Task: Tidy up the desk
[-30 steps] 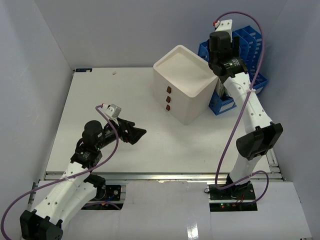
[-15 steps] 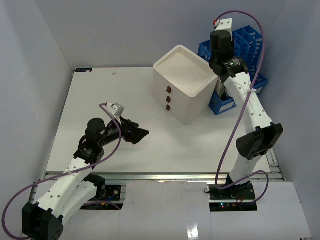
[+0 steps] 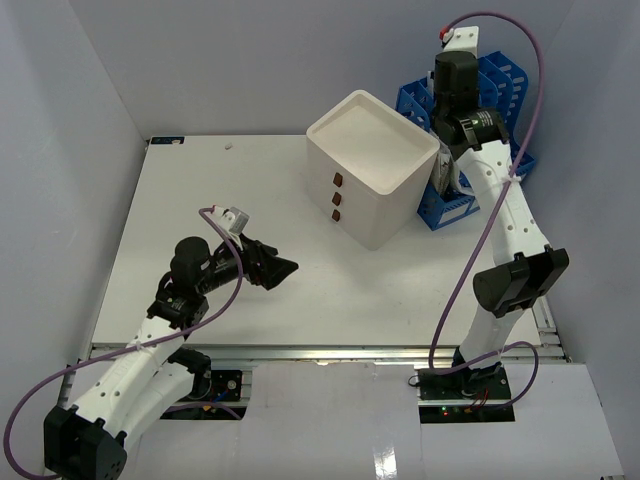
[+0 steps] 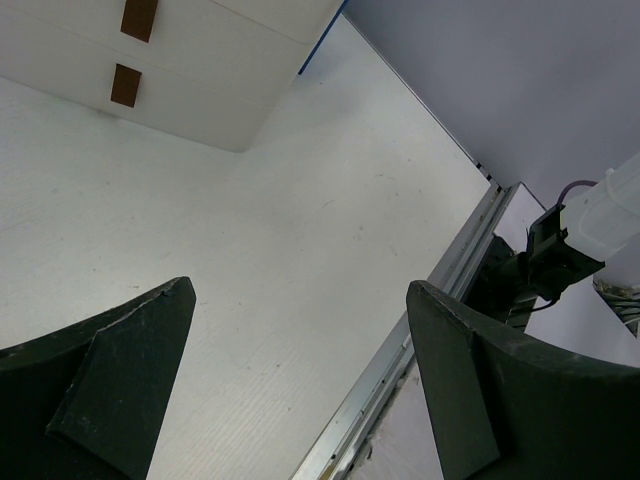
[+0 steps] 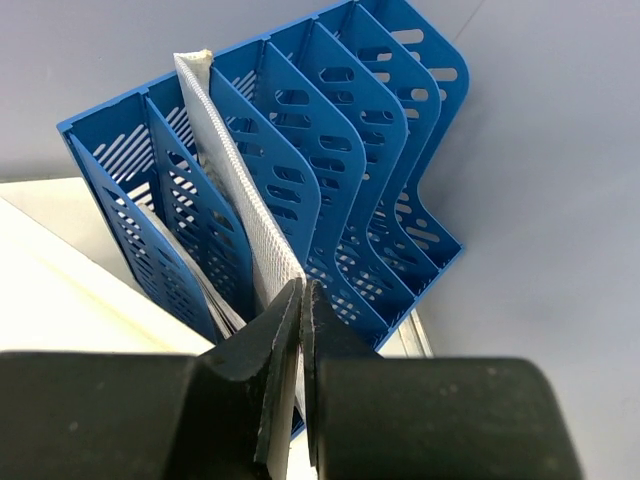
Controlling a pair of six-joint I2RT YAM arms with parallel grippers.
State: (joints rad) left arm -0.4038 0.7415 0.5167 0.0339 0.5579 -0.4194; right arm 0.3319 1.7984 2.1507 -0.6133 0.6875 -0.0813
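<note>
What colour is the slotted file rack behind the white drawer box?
Blue. The file rack shows best in the right wrist view.

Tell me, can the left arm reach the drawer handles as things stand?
Probably yes. The left arm has its open jaws facing the handles on the box, and only bare desk lies between.

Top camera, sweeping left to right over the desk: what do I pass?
Left hand, open → white drawer box → blue file rack. The right hand, shut on a mesh sleeve in the rack, overlaps it, so unplaced.
</note>
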